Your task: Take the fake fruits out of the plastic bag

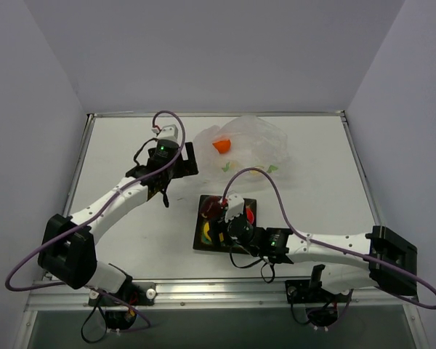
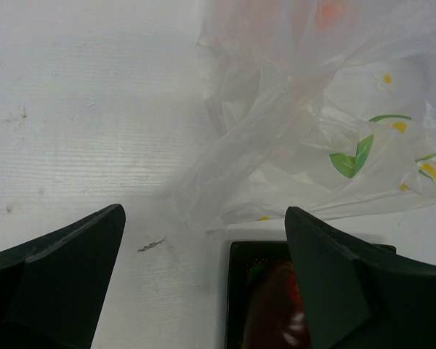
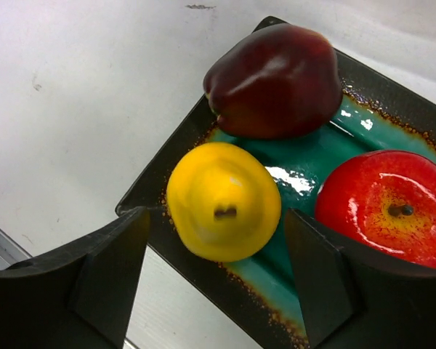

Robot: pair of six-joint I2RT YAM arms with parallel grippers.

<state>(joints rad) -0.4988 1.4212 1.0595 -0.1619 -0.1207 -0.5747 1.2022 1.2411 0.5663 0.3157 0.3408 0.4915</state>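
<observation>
On the white table (image 1: 131,145), one teal plate (image 3: 316,145) carries three fruits: dark red fruit (image 3: 276,80), yellow fruit (image 3: 221,200), bright red fruit (image 3: 389,203). One orange fruit (image 1: 221,145) sits inside the single plastic bag (image 1: 258,142). Both grippers gape empty: the right gripper (image 3: 216,212) straddles the yellow fruit, the left gripper (image 2: 203,214) is near the bag.

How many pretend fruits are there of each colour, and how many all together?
Glossy dark red round plastic fruit: 1
Glossy bright red round plastic fruit: 1
Glossy yellow round plastic fruit: 1
Glossy orange round plastic fruit: 1
Total: 4
</observation>
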